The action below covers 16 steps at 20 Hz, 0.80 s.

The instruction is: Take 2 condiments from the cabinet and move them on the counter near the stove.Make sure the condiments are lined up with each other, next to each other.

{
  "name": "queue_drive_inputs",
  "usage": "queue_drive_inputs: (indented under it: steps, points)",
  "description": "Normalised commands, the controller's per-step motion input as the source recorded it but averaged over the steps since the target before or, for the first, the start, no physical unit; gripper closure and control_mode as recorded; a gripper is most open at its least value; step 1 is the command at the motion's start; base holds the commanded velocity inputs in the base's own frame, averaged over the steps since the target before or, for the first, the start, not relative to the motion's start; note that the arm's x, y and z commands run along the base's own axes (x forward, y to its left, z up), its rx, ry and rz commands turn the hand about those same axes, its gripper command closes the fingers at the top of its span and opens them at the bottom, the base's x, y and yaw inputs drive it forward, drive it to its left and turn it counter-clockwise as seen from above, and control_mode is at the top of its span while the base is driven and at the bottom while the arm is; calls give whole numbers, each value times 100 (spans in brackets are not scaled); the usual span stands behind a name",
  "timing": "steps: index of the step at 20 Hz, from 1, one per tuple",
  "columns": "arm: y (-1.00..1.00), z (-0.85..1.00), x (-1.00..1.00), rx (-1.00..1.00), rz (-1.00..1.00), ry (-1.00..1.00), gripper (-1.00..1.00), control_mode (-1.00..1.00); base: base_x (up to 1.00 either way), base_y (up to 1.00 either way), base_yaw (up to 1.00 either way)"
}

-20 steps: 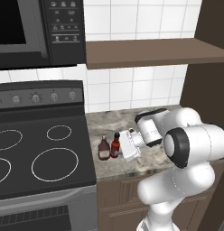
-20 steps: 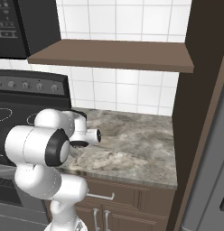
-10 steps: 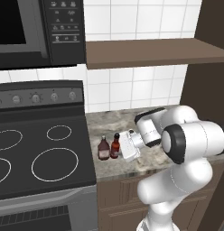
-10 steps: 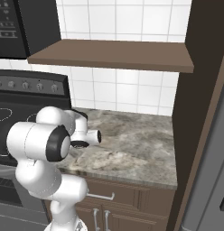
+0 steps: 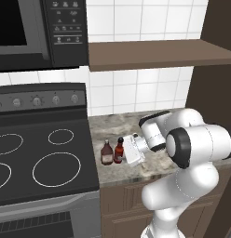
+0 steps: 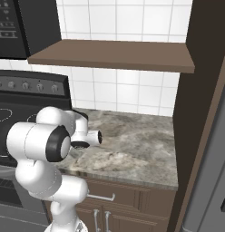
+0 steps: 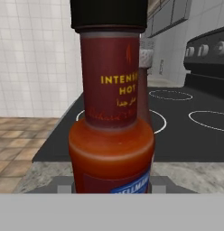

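Two condiments stand side by side on the counter (image 5: 118,126), just right of the stove (image 5: 43,160). On the left is the squat dark maroon bottle (image 5: 106,154); touching its right side is the slimmer red-orange bottle (image 5: 118,149) with a black cap. My gripper (image 5: 125,151) reaches in from the right and is shut on the red-orange bottle. In the hand view the red-orange bottle (image 7: 111,117) stands upright and very close, and the fingertips are hidden. A pale sliver of the other bottle (image 7: 146,57) peeks out behind it.
The cabinet shelf (image 5: 154,53) hangs bare above the counter (image 6: 132,145), joined to a tall dark side panel (image 6: 200,90) at the right. A black microwave (image 5: 38,28) sits over the stove. Drawer fronts (image 6: 119,199) run below the counter's front edge.
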Motion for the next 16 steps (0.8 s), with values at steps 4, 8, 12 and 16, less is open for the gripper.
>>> queue_drive_inputs:
  steps: [4, 8, 12, 16]
  points:
    - [0, -3, 0, -2, 0, 0, 100, -100, 0, 0, 0]
    - [0, 0, 0, 0, 0, 0, 100, -100, 0, 0, 0]
    - [0, 0, 0, 0, 0, 0, 100, -100, 0, 0, 0]
    - [0, 0, 0, 0, 0, 0, 100, -100, 0, 0, 0]
